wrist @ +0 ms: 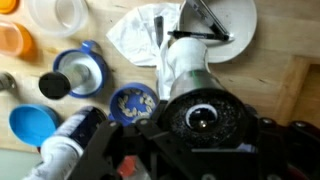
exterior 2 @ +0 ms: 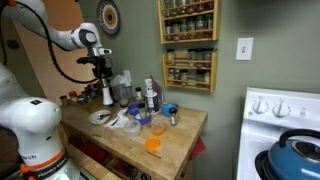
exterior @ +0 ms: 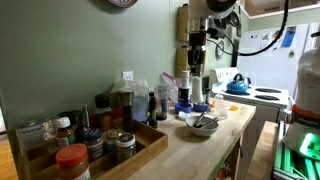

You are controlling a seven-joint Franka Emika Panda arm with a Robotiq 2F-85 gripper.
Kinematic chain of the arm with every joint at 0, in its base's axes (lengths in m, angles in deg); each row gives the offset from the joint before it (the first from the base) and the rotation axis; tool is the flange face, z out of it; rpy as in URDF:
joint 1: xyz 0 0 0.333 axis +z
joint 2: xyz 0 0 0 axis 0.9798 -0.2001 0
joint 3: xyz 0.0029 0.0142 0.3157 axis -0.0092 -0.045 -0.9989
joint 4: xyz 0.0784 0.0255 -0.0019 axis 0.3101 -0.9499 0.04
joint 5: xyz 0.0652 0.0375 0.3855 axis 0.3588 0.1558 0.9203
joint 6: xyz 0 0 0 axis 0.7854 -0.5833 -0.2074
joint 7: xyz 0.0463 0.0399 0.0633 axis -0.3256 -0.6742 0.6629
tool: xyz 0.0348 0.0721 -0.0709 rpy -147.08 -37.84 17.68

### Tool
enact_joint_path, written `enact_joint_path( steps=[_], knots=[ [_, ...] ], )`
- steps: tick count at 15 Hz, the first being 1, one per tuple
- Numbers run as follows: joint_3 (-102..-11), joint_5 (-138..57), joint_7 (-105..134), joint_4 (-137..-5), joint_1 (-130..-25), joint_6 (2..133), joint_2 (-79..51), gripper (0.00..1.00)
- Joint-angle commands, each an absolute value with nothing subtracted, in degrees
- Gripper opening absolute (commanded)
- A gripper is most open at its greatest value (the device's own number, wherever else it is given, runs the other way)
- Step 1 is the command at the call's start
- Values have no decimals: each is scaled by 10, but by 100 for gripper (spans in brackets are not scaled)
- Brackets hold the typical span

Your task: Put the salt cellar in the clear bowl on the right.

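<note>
Wrist view, left to right:
- Small orange plastic cup (wrist: 12, 40) at the far left edge. A clear round plastic bowl (wrist: 60, 30) is just beside it, with nothing in the part that shows.
- Below them are a flat blue round lid (wrist: 35, 125) and a bottle with a white top and a dark label (wrist: 70, 140).
- A blue-rimmed round cup (wrist: 82, 70) sits on the light wooden counter (wrist: 280, 80), with a small blue cup of pale pieces (wrist: 130, 100) near it.
- Crumpled white paper (wrist: 140, 30) touches the edge of a white round bowl (wrist: 238, 28). A metal utensil (wrist: 205, 15) lies in that bowl.
- The salt cellar (wrist: 185, 70), a slim white cylinder with a dark perforated cap, is seen from above. Its cap is right of and below the centre of the view, and its base is close to the white bowl and paper.

Exterior view, left to right:
- Robotiq gripper (exterior 2: 105, 80) hangs vertically from the white arm, right on top of the salt cellar. The jaws sit either side of the cap.
- I can't tell whether they are clamped on it or only straddling it, or whether the cellar's base is on the counter.
- Next right is a cluster of dark-bodied bottles (exterior 2: 128, 92). The orange cup is at the front, and the wooden spice rack (exterior 2: 190, 45) is on the wall.

The salt cellar is not in the clear bowl. It is at the back of the counter on the white bowl side, well apart from the clear bowl.
</note>
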State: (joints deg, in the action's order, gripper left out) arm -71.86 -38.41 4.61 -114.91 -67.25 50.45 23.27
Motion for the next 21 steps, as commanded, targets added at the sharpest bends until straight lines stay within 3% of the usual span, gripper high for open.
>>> enact_joint_path(
  steps=[1, 4, 5, 9, 10, 21],
  knots=[
    [-692, -369, 12, -1267, -710, 548, 331, 37],
    [-693, -379, 13, -1253, -726, 540, 300, 37],
    [-690, -381, 16, -1262, -734, 541, 307, 62],
    [-697, -382, 16, -1259, -732, 541, 298, 62],
    [-697, -382, 16, -1259, -732, 541, 298, 37],
    [-590, -425, 34, -1256, -863, 538, 333, 37]
  ],
)
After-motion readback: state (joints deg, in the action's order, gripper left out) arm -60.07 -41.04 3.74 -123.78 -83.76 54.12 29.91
